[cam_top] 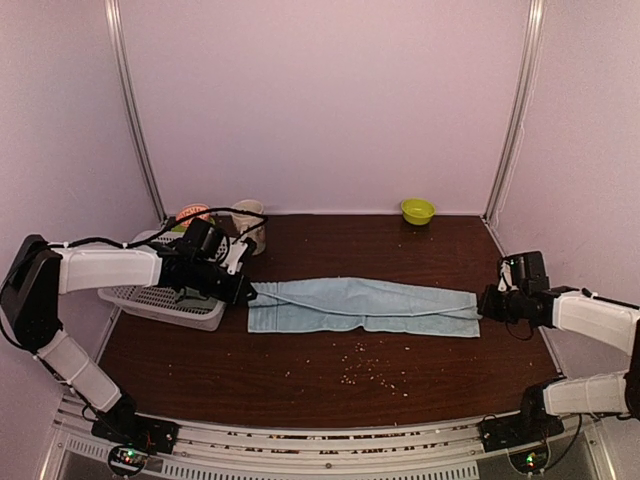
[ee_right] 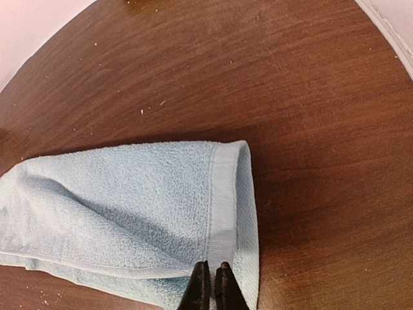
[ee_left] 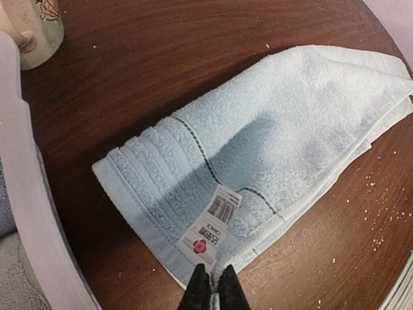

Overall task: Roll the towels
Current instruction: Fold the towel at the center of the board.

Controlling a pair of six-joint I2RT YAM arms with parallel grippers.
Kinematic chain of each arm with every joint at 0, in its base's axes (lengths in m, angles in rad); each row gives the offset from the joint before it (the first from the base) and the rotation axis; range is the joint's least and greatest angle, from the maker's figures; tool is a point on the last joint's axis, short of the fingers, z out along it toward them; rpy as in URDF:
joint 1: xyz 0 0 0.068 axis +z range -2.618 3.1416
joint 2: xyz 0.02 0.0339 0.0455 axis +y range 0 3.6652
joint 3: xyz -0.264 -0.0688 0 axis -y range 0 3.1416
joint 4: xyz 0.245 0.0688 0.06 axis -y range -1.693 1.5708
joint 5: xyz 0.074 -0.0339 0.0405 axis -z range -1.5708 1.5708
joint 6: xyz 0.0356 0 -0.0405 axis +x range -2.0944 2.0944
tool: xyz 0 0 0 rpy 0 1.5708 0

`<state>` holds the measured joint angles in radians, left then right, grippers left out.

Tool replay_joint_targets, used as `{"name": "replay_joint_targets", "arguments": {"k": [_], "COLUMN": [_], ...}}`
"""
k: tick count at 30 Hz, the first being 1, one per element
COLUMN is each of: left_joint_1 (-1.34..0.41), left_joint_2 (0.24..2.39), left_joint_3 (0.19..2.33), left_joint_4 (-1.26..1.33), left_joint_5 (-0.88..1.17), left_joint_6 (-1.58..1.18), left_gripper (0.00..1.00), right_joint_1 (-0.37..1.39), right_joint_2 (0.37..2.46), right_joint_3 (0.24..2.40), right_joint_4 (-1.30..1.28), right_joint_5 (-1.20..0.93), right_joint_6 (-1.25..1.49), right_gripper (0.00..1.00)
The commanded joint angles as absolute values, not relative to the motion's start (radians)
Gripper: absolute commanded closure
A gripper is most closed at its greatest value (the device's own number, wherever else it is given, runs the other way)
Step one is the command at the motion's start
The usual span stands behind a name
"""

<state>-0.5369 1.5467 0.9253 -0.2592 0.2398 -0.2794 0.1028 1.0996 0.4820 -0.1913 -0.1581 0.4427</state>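
On the table (cam_top: 200, 360) a light blue towel (cam_top: 365, 306), folded into a long strip, lies with its upper layer raised at both ends and its long axis running from one pair of fingers to the other. The left fingers (ee_left: 199, 292) are pressed together at the hem by its label (ee_left: 213, 226). The right fingers (ee_right: 200, 289) are together on the opposite hem. Both pairs pinch cloth.

white mesh basket (cam_top: 160, 300) left | mug (cam_top: 252, 215) behind | green bowl (cam_top: 417, 211) back | crumbs (cam_top: 365, 372) front
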Motion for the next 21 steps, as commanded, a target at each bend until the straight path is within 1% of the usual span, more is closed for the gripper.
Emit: {"name": "replay_joint_targets", "arguments": {"k": [1,2,4,5,6,7,9,10,11,13,16,18,21], "left_joint_1": [-0.543,-0.543,-0.543,-0.544,-0.543,-0.543,-0.543,-0.543,-0.546,-0.549,-0.559,-0.568,-0.592], "left_joint_2": [1.564,1.565,1.571,1.569,1.566,1.557,1.53,1.514,1.496,1.46,1.425,1.437,1.496], "left_joint_3": [0.915,0.918,0.925,0.929,0.934,0.938,0.942,0.945,0.95,0.96,0.985,1.023,1.107], "left_joint_4": [-0.287,-0.294,-0.31,-0.32,-0.333,-0.345,-0.375,-0.391,-0.412,-0.449,-0.488,-0.507,-0.516], "left_joint_5": [0.243,0.242,0.242,0.241,0.242,0.243,0.239,0.244,0.25,0.266,0.303,0.306,0.279], "left_joint_6": [-0.291,-0.291,-0.291,-0.29,-0.287,-0.283,-0.28,-0.276,-0.274,-0.272,-0.282,-0.295,-0.319], "left_gripper": [1.0,1.0,0.99,0.9,0.83,0.78,0.62,0.56,0.51,0.43,0.39,0.39,0.43], "right_joint_1": [0.113,0.114,0.114,0.114,0.114,0.113,0.114,0.114,0.114,0.113,0.106,0.092,0.077], "right_joint_2": [1.088,1.09,1.087,1.08,1.067,1.049,1.007,0.988,0.97,0.949,0.964,1.009,1.086], "right_joint_3": [0.454,0.453,0.458,0.46,0.464,0.47,0.495,0.51,0.524,0.552,0.591,0.612,0.632], "right_joint_4": [-0.221,-0.225,-0.245,-0.254,-0.266,-0.281,-0.317,-0.339,-0.368,-0.397,-0.423,-0.41,-0.351], "right_joint_5": [-0.175,-0.186,-0.203,-0.214,-0.219,-0.224,-0.225,-0.223,-0.217,-0.19,-0.141,-0.126,-0.146], "right_joint_6": [0.46,0.461,0.472,0.485,0.493,0.501,0.51,0.513,0.512,0.52,0.546,0.57,0.599], "right_gripper": [1.0,0.94,0.7,0.61,0.54,0.5,0.41,0.34,0.29,0.27,0.28,0.3,0.36]}}
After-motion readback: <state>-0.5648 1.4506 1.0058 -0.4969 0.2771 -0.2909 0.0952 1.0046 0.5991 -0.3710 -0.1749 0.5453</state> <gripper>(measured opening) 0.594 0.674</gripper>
